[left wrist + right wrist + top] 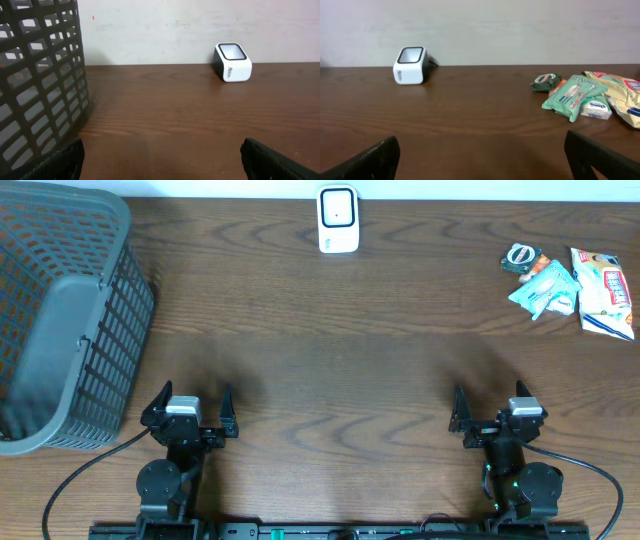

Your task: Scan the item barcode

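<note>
1. The left gripper (196, 393) is standing released, with its jaws spread wide and nothing between them. It is sitting near the front edge of the desk (330, 350), left of centre.
2. The right gripper (489, 394) is likewise standing released and empty, near the front edge, right of centre. The two grippers are well apart, and both are pointing toward the back edge.
3. The white scanner (338, 220) is sitting at the middle of the back edge, well apart from both grippers. Its dark window is facing upward at a tilt.
4. The items for scanning are lying grouped at the back right corner. A dark green item (520, 257) is lying just beside a teal packet (543, 287). A yellow and white bag (603, 292) is lying nearest the right edge.
5. No barcode is showing clearly enough to read on any item.
6. A grey mesh basket (128, 330) is occupying the back left corner, reaching down along the left edge.
</note>
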Motion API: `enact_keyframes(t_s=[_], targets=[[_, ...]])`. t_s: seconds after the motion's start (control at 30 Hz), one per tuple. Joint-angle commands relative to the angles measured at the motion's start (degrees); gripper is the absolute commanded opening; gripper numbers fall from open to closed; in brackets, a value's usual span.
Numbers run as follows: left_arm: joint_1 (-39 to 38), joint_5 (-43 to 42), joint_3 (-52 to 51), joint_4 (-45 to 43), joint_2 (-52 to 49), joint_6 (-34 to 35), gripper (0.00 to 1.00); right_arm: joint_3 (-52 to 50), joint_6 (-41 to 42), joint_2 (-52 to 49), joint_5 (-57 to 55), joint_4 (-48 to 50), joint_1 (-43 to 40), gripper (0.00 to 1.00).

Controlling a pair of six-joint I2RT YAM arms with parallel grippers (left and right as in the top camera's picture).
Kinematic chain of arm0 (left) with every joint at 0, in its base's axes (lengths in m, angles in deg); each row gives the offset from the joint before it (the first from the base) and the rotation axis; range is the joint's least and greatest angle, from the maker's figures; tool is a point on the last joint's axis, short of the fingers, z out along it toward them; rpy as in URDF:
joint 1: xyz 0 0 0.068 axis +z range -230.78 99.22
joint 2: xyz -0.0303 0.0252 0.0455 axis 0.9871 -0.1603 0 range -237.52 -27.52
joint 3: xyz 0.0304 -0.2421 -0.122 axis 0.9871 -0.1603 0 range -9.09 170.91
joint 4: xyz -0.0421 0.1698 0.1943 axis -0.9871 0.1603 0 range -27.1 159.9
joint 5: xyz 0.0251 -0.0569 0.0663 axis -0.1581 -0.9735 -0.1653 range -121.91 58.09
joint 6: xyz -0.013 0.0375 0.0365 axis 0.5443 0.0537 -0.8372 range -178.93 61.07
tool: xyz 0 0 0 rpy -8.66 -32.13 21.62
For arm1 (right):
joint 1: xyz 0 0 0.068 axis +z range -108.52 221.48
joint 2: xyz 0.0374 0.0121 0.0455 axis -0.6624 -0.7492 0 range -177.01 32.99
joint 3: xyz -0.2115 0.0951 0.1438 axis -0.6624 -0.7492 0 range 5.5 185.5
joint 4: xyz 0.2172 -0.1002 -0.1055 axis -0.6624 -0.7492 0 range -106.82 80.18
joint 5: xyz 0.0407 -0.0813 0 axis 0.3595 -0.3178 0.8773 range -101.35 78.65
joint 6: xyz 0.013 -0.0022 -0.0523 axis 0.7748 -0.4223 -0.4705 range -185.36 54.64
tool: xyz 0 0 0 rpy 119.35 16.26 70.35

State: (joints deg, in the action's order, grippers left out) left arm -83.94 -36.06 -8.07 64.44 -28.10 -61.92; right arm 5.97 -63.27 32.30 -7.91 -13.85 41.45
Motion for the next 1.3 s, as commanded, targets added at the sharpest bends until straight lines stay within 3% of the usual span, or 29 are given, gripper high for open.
enact_keyframes(t_s=[0.0,1.27], targets=[[-0.1,-0.1,-0.8,2.3,0.3,0.4,0.98,-0.1,1.7,0.4,-2.4,-0.5,-0.1,0.99],[-0.1,-0.1,-0.8,2.3,0.3,0.4,0.98,-0.1,0.8,0.4,-1.8,-0.3,-1.2,0.99]])
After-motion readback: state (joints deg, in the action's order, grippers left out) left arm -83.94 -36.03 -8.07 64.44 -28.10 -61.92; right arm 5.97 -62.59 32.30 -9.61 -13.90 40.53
